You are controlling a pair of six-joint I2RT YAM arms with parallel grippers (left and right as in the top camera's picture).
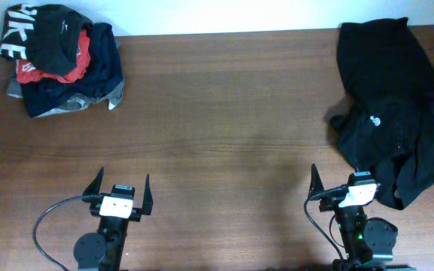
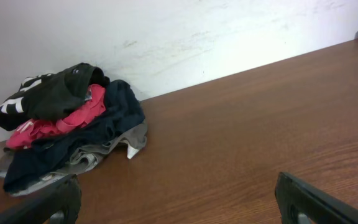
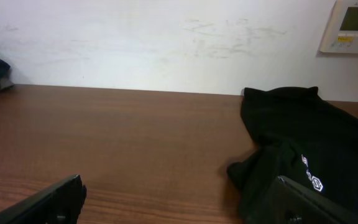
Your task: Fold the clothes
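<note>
Overhead: T-shirt (image 1: 390, 98) lies crumpled, nothing folded. Right gripper (image 1: 345, 182) is at its near edge, left gripper (image 1: 123, 182) well left of it, both spread and empty.
Left wrist: only the garment pile (image 2: 67, 124), far from the T-shirt.
Right wrist: T-shirt just ahead; contact with it is unclear.
Step, as judged: first grasp. The next move calls for pulling the T-shirt flat.

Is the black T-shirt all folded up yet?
No, the black T-shirt lies crumpled and bunched on the table, not folded.

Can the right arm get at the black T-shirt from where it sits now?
Probably yes. The black T-shirt lies crumpled just ahead of the right hand, its near edge beside the hand in the overhead view. The hand is open and empty, and nothing stands between them.
</note>
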